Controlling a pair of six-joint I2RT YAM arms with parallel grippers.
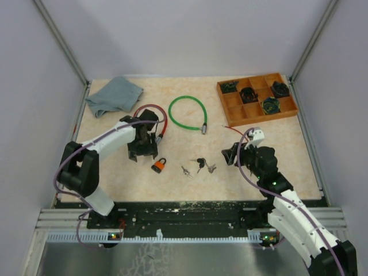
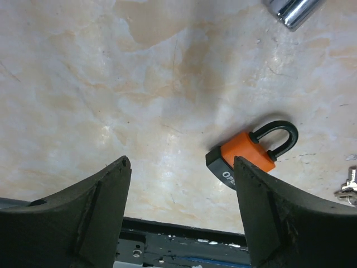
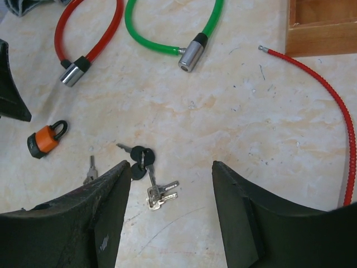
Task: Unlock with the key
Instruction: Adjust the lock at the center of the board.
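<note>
An orange padlock (image 1: 159, 165) with a black shackle lies on the table near the middle; it also shows in the left wrist view (image 2: 249, 152) and the right wrist view (image 3: 44, 140). My left gripper (image 1: 142, 154) is open and empty, hovering just left of the padlock; one finger (image 2: 266, 215) overlaps the padlock's lower edge. A bunch of keys with black heads (image 1: 200, 163) (image 3: 142, 159) and silver keys (image 3: 161, 195) lies right of the padlock. A small bunch of silver keys (image 1: 186, 171) (image 3: 90, 169) lies between them. My right gripper (image 1: 231, 155) is open and empty, just right of the keys.
A red cable lock (image 1: 156, 118) and a green cable lock (image 1: 187, 112) lie behind the padlock. A grey cloth (image 1: 114, 95) is at the back left. A wooden compartment tray (image 1: 256, 99) stands at the back right. A loose red cable (image 3: 329, 100) lies by it.
</note>
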